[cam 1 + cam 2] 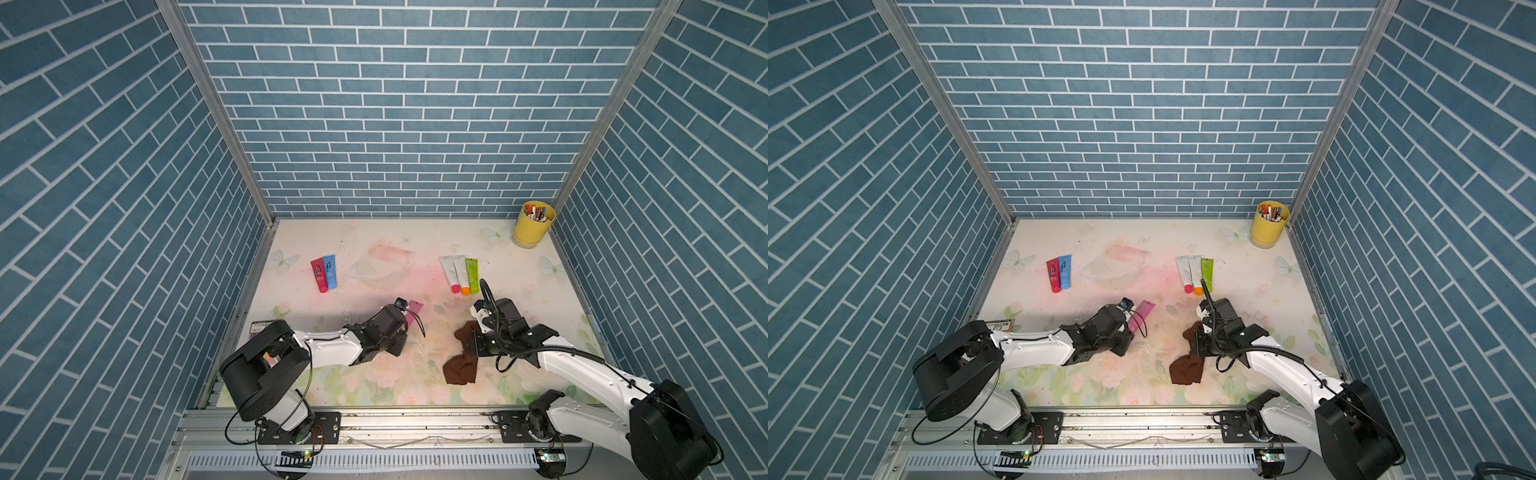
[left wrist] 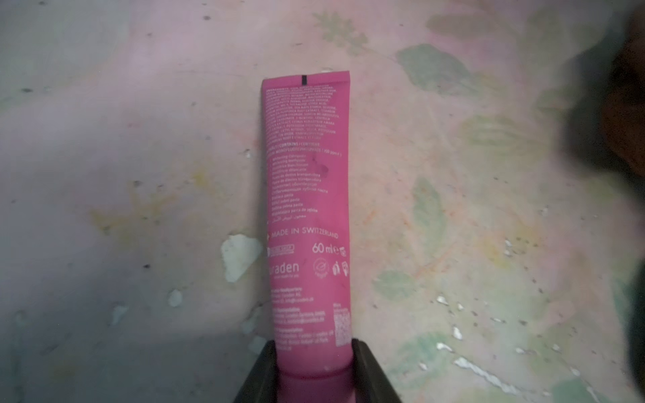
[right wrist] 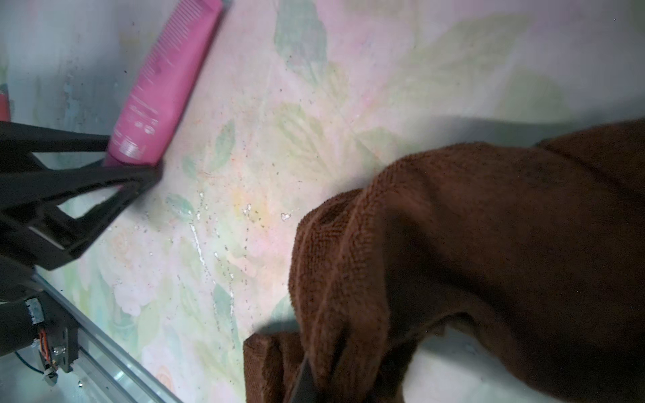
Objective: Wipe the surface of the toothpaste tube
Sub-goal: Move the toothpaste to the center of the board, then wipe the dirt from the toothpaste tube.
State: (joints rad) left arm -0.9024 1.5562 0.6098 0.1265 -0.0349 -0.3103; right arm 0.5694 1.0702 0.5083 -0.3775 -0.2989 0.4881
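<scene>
The pink toothpaste tube (image 1: 414,311) (image 1: 1142,313) lies flat on the floral table, its printed back facing up in the left wrist view (image 2: 307,209). My left gripper (image 1: 406,323) (image 2: 314,352) has one black finger pressed against each side of the tube's cap end; the right wrist view shows the same grip (image 3: 136,157). To the right, my right gripper (image 1: 469,338) (image 3: 324,370) is shut on a brown cloth (image 1: 460,366) (image 3: 488,244), which hangs down onto the table. The cloth and the tube are well apart.
A red and a blue tube (image 1: 324,272) lie side by side at the back left. Three more tubes (image 1: 459,272) lie at the back right. A yellow cup of pens (image 1: 533,224) stands in the far right corner. A flat packet (image 1: 259,326) lies by the left arm.
</scene>
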